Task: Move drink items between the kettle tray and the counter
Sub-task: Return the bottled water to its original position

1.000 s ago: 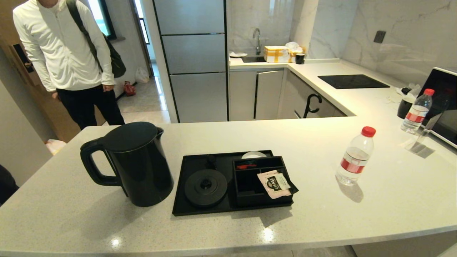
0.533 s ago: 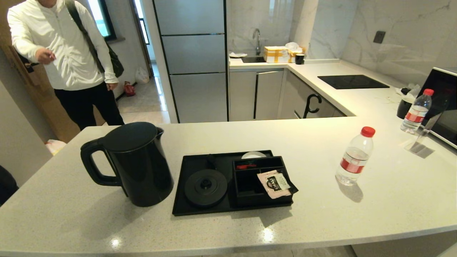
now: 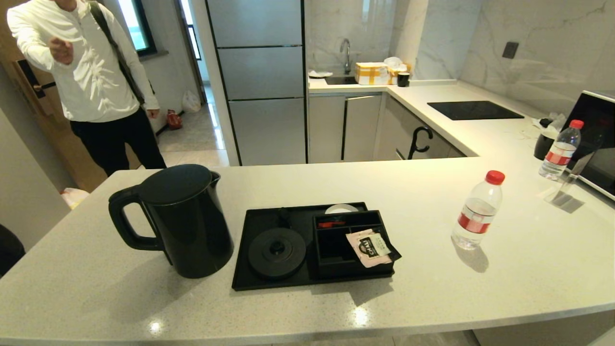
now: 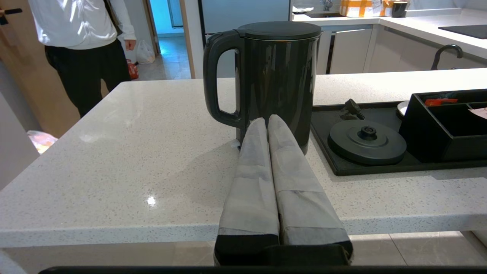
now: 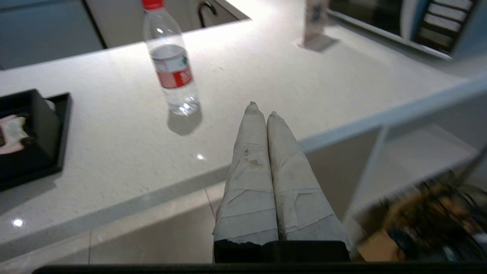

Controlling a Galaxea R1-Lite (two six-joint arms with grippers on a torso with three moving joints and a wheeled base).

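Observation:
The black kettle (image 3: 185, 221) stands on the counter (image 3: 298, 182) just left of the kettle tray (image 3: 254, 269), whose round base (image 3: 277, 252) is bare. The clear bottle with a red cap (image 3: 478, 210) stands on the counter right of the tray. Neither gripper shows in the head view. In the left wrist view my left gripper (image 4: 267, 120) is shut and empty, held off the counter's near edge, pointing at the kettle (image 4: 276, 80). In the right wrist view my right gripper (image 5: 262, 109) is shut and empty, near the counter's edge, apart from the bottle (image 5: 171, 64).
A pink tea sachet (image 3: 370, 247) lies across the tray's compartments. A second bottle (image 3: 559, 150), a black cup and a microwave (image 3: 598, 144) stand at the far right. A black hob (image 3: 473, 109) is set in the back counter. A person (image 3: 91, 81) stands beyond the counter's left end.
The person behind the counter has raised an arm and shifted left. The kettle, bottle and tray have not moved.

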